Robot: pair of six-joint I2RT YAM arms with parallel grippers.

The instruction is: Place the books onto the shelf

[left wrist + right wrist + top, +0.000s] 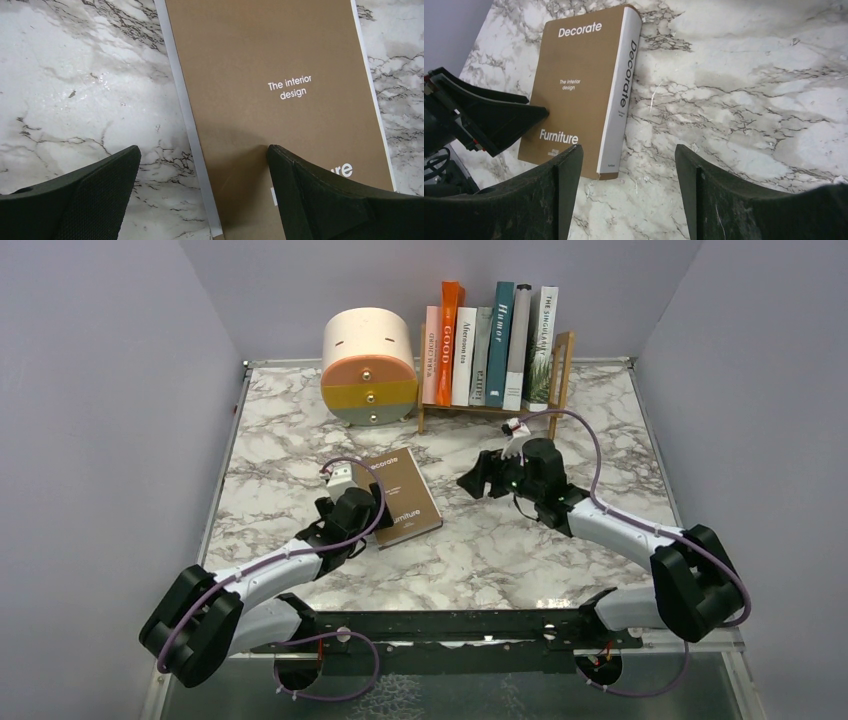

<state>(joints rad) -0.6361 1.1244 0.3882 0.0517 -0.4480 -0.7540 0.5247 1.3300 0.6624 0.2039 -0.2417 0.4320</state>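
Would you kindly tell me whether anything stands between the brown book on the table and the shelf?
No object lies on the table between the brown book and the shelf, though the right gripper hangs close beside that path. The shelf itself looks the obstacle: upright books fill it nearly post to post.

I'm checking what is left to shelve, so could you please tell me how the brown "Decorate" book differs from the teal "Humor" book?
The brown "Decorate" book lies flat, cover up, on the marble table; the teal "Humor" book stands upright, spine outward. The brown book lies alone, outside the light-wood slatted rack; the teal one stands inside it, between other books. Both carry pale lettering.
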